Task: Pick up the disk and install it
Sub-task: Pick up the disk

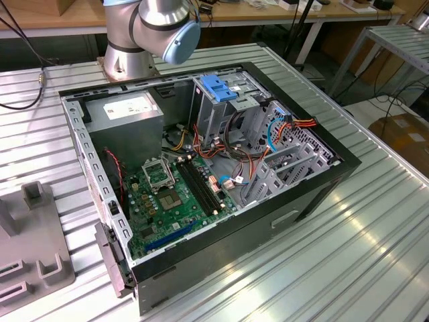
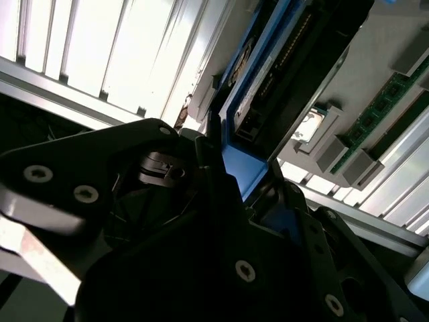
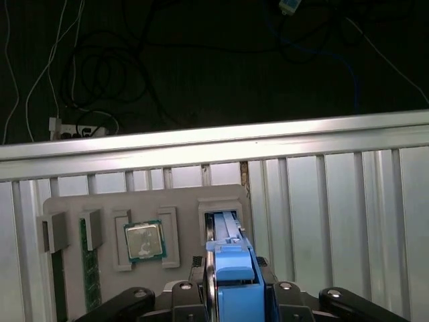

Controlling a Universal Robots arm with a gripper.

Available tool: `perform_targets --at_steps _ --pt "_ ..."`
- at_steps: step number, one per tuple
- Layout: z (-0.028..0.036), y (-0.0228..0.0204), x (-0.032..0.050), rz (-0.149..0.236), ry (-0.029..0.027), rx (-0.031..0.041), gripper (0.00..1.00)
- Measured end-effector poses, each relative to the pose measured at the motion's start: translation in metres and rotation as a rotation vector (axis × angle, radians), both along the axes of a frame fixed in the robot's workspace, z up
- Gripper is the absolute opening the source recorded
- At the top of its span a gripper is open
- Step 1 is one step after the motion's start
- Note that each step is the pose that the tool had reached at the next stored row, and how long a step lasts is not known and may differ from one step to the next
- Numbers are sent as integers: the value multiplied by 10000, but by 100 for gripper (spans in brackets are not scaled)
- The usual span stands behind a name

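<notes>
The disk [image 3: 231, 275] stands on edge with blue carrier rails along it, and its far end sits in a slot of the grey parts holder [image 3: 181, 198]. My gripper [image 3: 231, 298] straddles the near end, with a dark finger on each side pressed against the blue rail. In the second wrist view the same disk [image 2: 281, 74] runs away from the gripper [image 2: 248, 194], its blue rail caught between the black fingers [image 2: 201, 174]. The open computer case [image 1: 315, 194] lies on its side on the ribbed metal table.
The holder also carries a processor chip [image 3: 144, 240] and memory sticks [image 3: 90, 268]. In the case are a drive cage with a blue handle [image 1: 218, 87], a grey power-supply box [image 1: 127, 111], the motherboard [image 1: 167, 194] and loose cables [image 1: 231, 161]. The arm's base [image 1: 144, 33] stands behind the case.
</notes>
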State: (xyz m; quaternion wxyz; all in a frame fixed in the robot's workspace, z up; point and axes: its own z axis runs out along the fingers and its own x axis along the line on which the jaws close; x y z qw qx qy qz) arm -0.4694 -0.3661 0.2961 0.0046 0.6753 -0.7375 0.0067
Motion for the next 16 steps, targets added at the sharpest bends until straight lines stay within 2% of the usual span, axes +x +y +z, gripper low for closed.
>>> perform_targets --at_steps 12,16 --pt "-2 -1 0 1 0 0 37" --pt "-3 -12 -1 257 -1 0 37"
